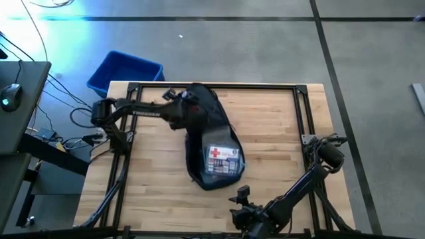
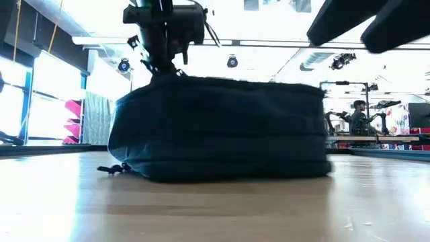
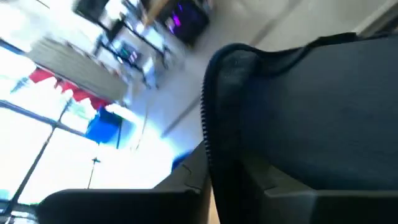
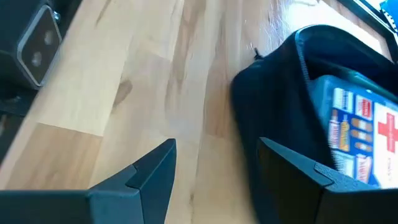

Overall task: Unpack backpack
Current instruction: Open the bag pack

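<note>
Two arms at the table: left one at work, right one waiting.
Table (image 1: 153, 192): light wooden top with a black frame along its edges.
Backpack (image 1: 207, 123): dark navy, near the middle of the table, its far end held up by the left gripper, its long axis running from the far edge toward the near edge; in the low view it shows as a wide, low mound (image 2: 222, 128).
Backpack opening: the end nearer the right arm is unzipped and gapes.
First-aid kit (image 1: 222, 159): blue, red cross on a pale label, lying inside that open end; also seen from the right wrist (image 4: 364, 134).
Left gripper (image 1: 178, 105): at the far end of the backpack, on its top edge; fingers drawn close together with a fold of the backpack's zip edge (image 3: 211, 143) between them.
Right gripper (image 1: 242, 199): near the table's near edge, just short of the open end, touching nothing; fingers (image 4: 146, 177) parted about halfway, bare wood between them.
Blue bin (image 1: 125, 72): on the floor beyond the table's far left corner.
Person (image 2: 361, 119): seated far back in the room.
</note>
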### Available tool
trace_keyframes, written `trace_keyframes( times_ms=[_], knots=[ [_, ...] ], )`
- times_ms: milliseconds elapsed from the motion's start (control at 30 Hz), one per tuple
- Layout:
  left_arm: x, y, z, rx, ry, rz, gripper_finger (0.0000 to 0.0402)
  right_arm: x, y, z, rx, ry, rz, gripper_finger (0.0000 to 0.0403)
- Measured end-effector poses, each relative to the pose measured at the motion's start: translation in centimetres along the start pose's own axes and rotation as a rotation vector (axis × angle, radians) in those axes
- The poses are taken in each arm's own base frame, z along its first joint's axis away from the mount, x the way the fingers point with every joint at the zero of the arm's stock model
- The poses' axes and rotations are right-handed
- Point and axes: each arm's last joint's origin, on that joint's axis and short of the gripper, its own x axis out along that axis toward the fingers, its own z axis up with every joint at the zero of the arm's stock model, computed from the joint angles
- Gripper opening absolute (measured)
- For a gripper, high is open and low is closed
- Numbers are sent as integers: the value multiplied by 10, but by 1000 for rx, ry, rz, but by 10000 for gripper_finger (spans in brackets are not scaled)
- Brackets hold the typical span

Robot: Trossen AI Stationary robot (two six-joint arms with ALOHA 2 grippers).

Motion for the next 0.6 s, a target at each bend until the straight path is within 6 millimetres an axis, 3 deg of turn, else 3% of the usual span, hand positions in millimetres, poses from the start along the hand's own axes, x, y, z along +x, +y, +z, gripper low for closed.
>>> trace_keyframes(
  times_ms=[133, 267, 467, 600],
  knots=[
    [-1, 3, -2, 130, 57, -103, 102, 1, 1, -1, -4, 3, -2, 209],
    [-31, 15, 0, 171, -10, -178, 151, 1, 1, -1, -12, 0, -9, 209],
    [-93, 40, -15, 116, -112, -390, 167, 1, 1, 1, -39, -19, -9, 209],
    [-103, 39, -48, 130, -17, -531, 168, 1, 4, 13, -136, -116, 0, 209]
  ],
)
